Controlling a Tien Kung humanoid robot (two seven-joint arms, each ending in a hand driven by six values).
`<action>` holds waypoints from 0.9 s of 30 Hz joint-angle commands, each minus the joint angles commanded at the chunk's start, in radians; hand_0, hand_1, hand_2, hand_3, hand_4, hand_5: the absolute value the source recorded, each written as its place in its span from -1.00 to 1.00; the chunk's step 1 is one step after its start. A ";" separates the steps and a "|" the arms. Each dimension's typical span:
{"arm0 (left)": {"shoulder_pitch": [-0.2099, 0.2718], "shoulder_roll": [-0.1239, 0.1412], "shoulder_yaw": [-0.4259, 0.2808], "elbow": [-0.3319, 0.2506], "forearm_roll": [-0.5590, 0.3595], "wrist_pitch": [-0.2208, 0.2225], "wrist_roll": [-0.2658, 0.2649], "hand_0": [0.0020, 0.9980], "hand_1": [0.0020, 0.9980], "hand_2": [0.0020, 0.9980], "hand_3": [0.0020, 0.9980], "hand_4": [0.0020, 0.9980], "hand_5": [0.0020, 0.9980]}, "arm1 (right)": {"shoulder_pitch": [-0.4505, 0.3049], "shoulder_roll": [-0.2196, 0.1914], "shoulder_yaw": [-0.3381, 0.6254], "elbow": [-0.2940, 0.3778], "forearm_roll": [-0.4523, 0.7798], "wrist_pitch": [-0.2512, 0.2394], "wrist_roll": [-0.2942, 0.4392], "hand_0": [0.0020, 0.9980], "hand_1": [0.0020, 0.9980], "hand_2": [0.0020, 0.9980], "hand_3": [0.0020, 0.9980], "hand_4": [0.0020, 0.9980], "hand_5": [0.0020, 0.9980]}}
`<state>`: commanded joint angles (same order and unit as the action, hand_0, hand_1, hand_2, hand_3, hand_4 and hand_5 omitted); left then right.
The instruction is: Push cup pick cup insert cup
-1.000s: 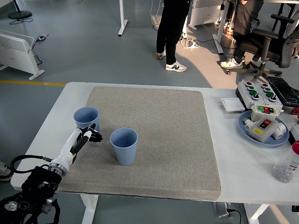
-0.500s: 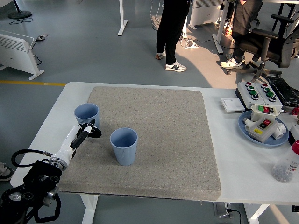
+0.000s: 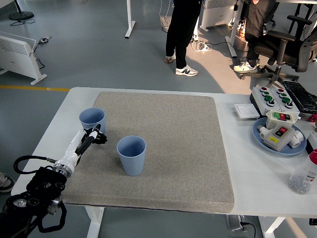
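White table (image 3: 59, 119) carries a grey mat (image 3: 168, 148). On the mat's left edge stands a blue cup (image 3: 92, 121); a second blue cup (image 3: 132, 155) stands nearer the mat's middle, towards the near edge. Left hand (image 3: 95, 137), fingers curled and empty, touches the first cup's near side.

Two upright light-blue ribbed plastic cups (image 3: 92, 120) (image 3: 131, 155) block the left of the frame; the grey textured mat (image 3: 183, 144) lies open from centre to right.
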<state>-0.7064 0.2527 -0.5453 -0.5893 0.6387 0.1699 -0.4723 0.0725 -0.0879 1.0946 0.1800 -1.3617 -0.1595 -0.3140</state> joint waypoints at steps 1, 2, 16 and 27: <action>0.001 0.000 -0.001 0.000 0.001 0.000 0.000 0.17 0.00 -0.07 -0.20 0.15 1.00 | -0.001 0.000 0.000 0.000 0.001 0.000 0.000 0.05 0.09 0.13 0.16 -0.86 0.61; 0.002 -0.001 -0.004 -0.001 0.003 0.000 0.001 0.17 0.00 -0.07 -0.20 0.15 1.00 | -0.002 0.000 -0.001 0.000 0.001 -0.001 0.000 0.05 0.09 0.13 0.16 -0.86 0.61; 0.136 0.052 -0.220 -0.179 0.188 0.010 0.050 0.10 0.01 -0.06 -0.18 0.17 1.00 | -0.009 -0.003 0.005 0.000 -0.011 -0.002 0.002 0.06 0.09 0.13 0.16 -0.86 0.61; 0.324 0.147 -0.505 -0.483 0.505 -0.039 0.190 0.13 0.12 0.04 -0.01 0.50 1.00 | -0.019 -0.004 0.011 0.000 -0.018 -0.003 0.003 0.06 0.09 0.13 0.16 -0.86 0.61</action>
<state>-0.3821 0.3994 -1.0499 -1.0728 1.1432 0.1309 -0.2823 0.0532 -0.0921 1.1058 0.1800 -1.3796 -0.1628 -0.3114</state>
